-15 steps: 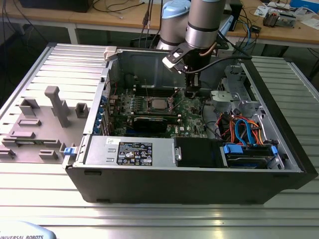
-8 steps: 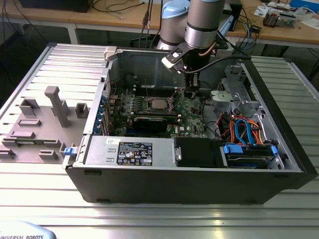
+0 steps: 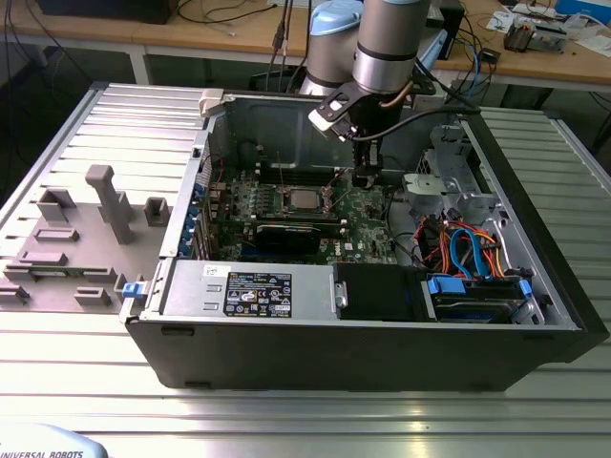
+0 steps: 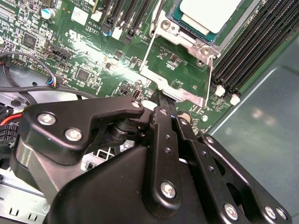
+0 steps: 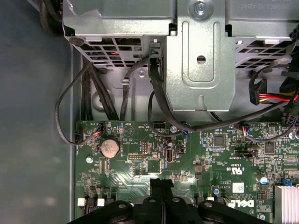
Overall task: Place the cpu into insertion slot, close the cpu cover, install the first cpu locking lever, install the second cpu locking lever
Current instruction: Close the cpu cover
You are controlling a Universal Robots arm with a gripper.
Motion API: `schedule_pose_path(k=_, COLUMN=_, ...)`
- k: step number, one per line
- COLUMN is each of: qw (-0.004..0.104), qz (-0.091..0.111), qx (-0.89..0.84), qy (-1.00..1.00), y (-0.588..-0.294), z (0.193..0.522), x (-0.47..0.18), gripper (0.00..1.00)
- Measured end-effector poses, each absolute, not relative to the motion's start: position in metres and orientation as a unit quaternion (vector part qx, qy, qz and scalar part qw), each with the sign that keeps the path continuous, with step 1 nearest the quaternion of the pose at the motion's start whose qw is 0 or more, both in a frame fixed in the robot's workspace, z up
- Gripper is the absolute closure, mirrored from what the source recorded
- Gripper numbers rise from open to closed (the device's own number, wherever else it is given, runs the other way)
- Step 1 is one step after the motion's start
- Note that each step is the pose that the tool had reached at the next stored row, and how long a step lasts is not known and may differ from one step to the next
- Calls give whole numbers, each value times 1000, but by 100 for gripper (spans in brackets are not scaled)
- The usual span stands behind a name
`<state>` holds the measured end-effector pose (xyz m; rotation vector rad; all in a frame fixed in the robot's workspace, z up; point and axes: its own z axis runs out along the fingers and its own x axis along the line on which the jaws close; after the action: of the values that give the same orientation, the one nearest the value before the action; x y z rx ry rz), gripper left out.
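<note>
silver-grey arm (image 3: pixel 387 43), black screw-studded claw (image 4: pixel 161 99)

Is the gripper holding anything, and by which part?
Nothing appears held. In the first wrist view the black gripper is shut, tips bare; in the second wrist view they sit at the edge of the thin silver cpu cover frame.

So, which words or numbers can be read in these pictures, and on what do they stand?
Label on the power supply box: too small to read.
White print on the green circuit board: "DELL".
White sticker on that board: too small to read.
</note>
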<state>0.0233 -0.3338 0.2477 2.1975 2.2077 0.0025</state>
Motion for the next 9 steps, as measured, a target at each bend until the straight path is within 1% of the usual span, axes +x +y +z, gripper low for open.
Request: schedule_pose_path(k=9, qw=13, qz=1, qx=705, qy=709, y=-334, z=248, x=20, gripper=89)
